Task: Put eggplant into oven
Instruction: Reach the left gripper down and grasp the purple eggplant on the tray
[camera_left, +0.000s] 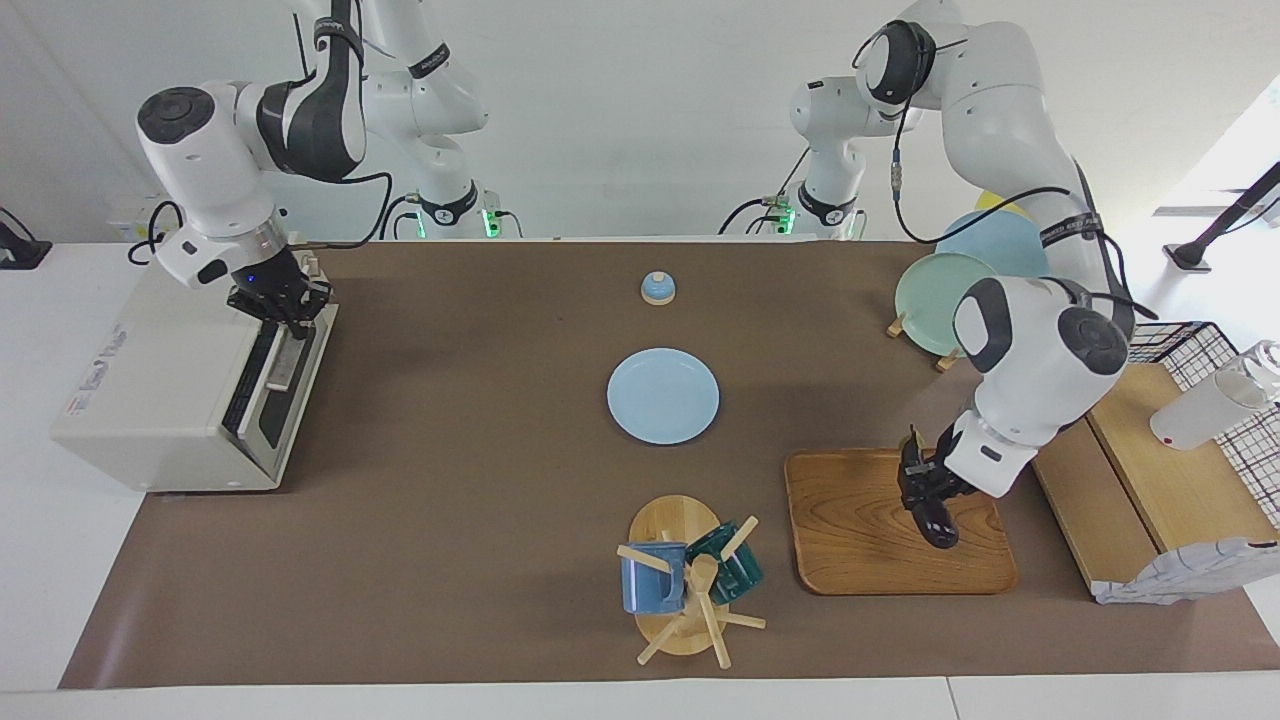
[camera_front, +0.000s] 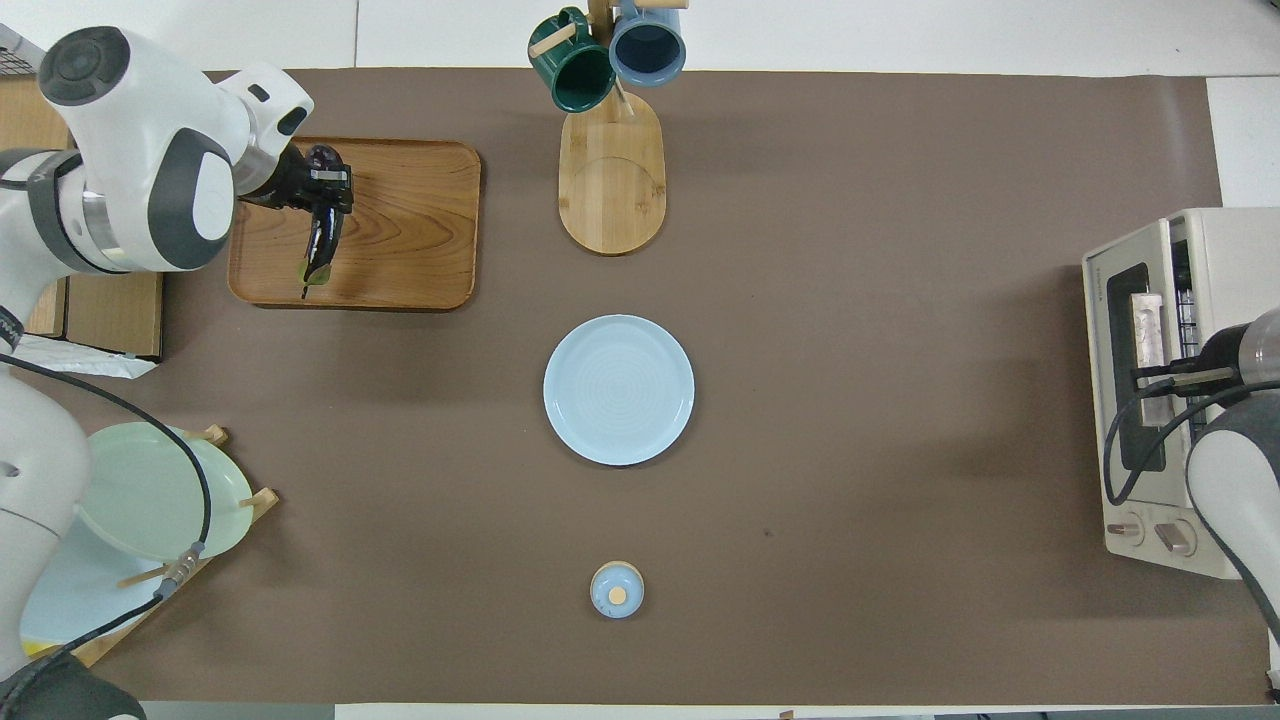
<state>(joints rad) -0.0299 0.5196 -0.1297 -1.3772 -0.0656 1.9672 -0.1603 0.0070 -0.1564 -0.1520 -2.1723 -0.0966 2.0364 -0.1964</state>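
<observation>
The dark purple eggplant is in my left gripper, which is shut on its thick end. It hangs tilted just over the wooden tray, green stem tip toward the robots. The cream-white oven stands at the right arm's end of the table. My right gripper is shut on the door's silver handle. The dark glass door is tipped a little open, and the wire rack shows in the gap.
A light blue plate lies mid-table. A mug tree with blue and green mugs stands beside the tray. A small blue bell sits nearer the robots. A plate rack stands at the left arm's end.
</observation>
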